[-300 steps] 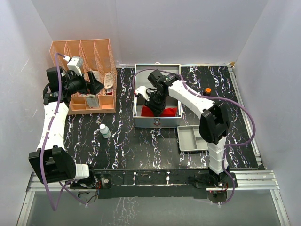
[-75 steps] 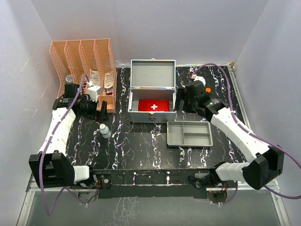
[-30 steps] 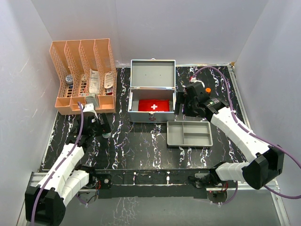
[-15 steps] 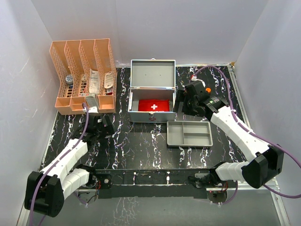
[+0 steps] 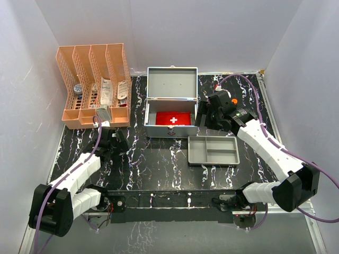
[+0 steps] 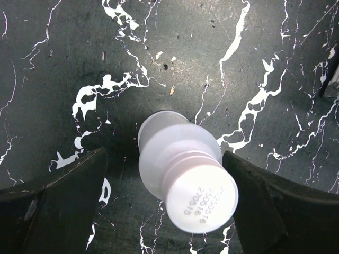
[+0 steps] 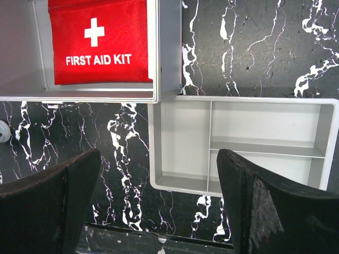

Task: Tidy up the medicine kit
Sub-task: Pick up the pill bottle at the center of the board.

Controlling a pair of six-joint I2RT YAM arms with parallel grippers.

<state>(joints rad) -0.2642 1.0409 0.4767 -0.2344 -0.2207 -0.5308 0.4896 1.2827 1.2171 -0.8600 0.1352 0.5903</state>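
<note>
Fingers of your left gripper [image 5: 112, 141] stand apart around a small white plastic bottle with a ribbed cap [image 6: 183, 169]. In the left wrist view the bottle sits upright between the two dark fingers [image 6: 58, 211], with a strip of bare black white-veined marble tabletop [image 5: 159, 164] showing on the left side of it. Neither finger touches the bottle, so you are holding nothing with this arm. The cap faces the camera and carries a small printed code.

Your right gripper [image 7: 159, 156] is also spread wide and holds nothing. It hangs above the table. Directly below the gap between its fingers lies the near-left corner of a shallow grey divided plastic tray [image 7: 180, 143], and the tray runs on under the right finger. The silver-grey rectangular metal medicine kit [image 7: 168, 47] lies beyond the left finger, and its front right corner is just beside the tray's corner. You can see the kit's hinged lid standing open in the top view. A flat red fabric pouch with a white cross, lettered FIRST AID KIT [image 7: 98, 42], lies inside.

From your left gripper the kit is well off to the right and farther out. A peach-coloured plastic file rack with four slots [image 5: 95, 69] stands beyond that gripper, and packets show in its slots.
</note>
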